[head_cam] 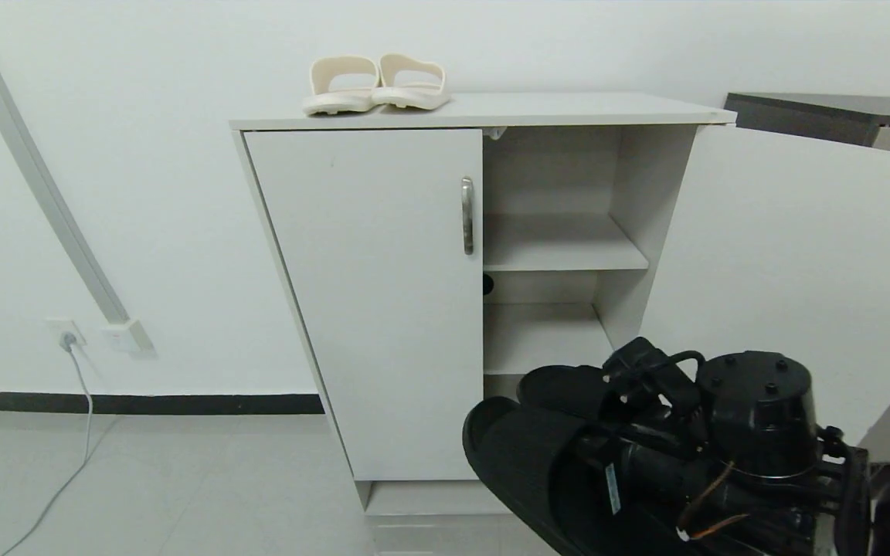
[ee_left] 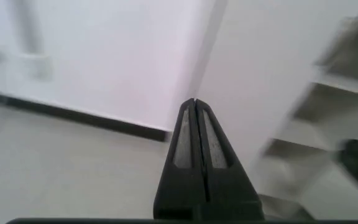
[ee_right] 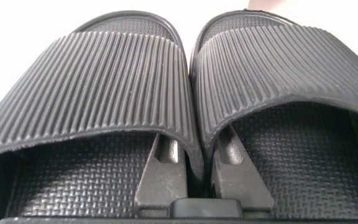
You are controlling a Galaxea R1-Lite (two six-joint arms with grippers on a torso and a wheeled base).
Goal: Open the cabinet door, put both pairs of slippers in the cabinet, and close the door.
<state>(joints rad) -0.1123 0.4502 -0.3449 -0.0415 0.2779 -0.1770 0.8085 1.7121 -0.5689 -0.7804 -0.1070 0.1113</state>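
Observation:
The white cabinet (head_cam: pixel 368 309) has its right door (head_cam: pixel 793 270) swung open, showing bare shelves (head_cam: pixel 561 243); the left door with a metal handle (head_cam: pixel 467 215) is closed. A cream pair of slippers (head_cam: pixel 375 83) rests on the cabinet top. My right gripper (ee_right: pixel 194 177) is shut on the black pair of slippers (ee_right: pixel 191 87), one finger inside each slipper pinching their inner edges together. In the head view the black slippers (head_cam: pixel 538 448) hang low in front of the open compartment. My left gripper (ee_left: pixel 194 118) is shut and empty, pointing toward the cabinet's left side.
A wall socket (head_cam: pixel 65 332) with a cable running down to the floor is at the left. A grey pipe (head_cam: pixel 35 177) slants down the wall. A dark desk (head_cam: pixel 839 116) stands behind the open door. Grey floor (head_cam: pixel 144 486) lies left of the cabinet.

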